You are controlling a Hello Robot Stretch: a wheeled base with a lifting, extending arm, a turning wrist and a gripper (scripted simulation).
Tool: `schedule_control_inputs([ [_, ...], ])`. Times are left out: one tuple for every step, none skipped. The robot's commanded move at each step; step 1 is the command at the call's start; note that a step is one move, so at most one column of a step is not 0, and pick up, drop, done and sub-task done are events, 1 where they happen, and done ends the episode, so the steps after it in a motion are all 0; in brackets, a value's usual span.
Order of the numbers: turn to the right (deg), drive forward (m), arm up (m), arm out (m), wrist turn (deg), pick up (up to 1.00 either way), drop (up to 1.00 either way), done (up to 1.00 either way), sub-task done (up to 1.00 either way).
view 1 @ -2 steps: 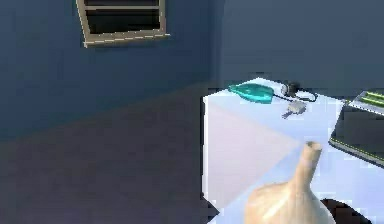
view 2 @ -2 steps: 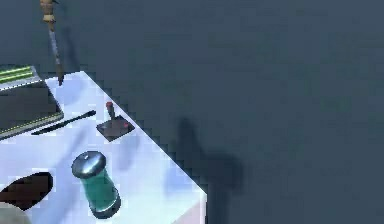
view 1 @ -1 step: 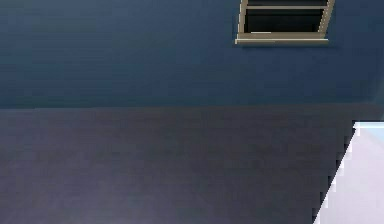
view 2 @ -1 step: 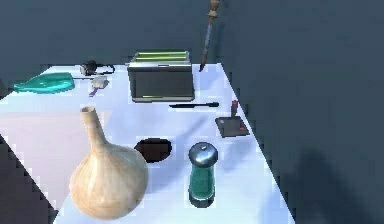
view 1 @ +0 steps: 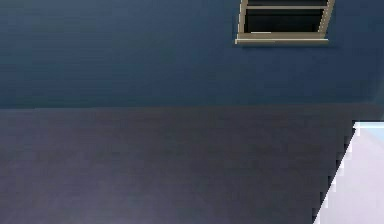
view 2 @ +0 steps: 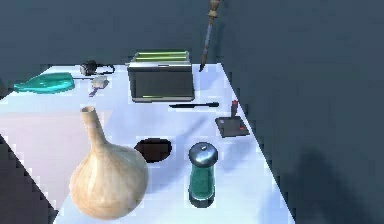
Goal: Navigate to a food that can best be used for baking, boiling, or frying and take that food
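The pale white bench (view 2: 50,130) is smooth with a soft sheen. On it, the tan gourd-shaped vase (view 2: 105,180) looks matt and mottled, like unglazed clay. The teal see-through shaker (view 2: 203,182) reads as glass or clear plastic, topped by a shiny silver metal-looking cap (view 2: 203,152). The boxy silver-and-green toaster (view 2: 160,78) has a brushed metallic shine. The dark brown round lump (view 2: 152,150) is matt. The flat teal object (view 2: 45,83) looks glossy. The dark blue wall (view 1: 120,50) is matt and even; the grey floor (view 1: 150,165) is matt and faintly grained.

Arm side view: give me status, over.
Alongside white table. On it, dark brown rounded lump, maybe the food, unconfirmed. Close either side, tan vase and green shaker, likely in the reach path.
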Motion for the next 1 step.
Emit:
schedule_control_inputs([
  [0.0,0.0,0.38,0.0,0.0,0.0,0.0,0.0,0.0],
])
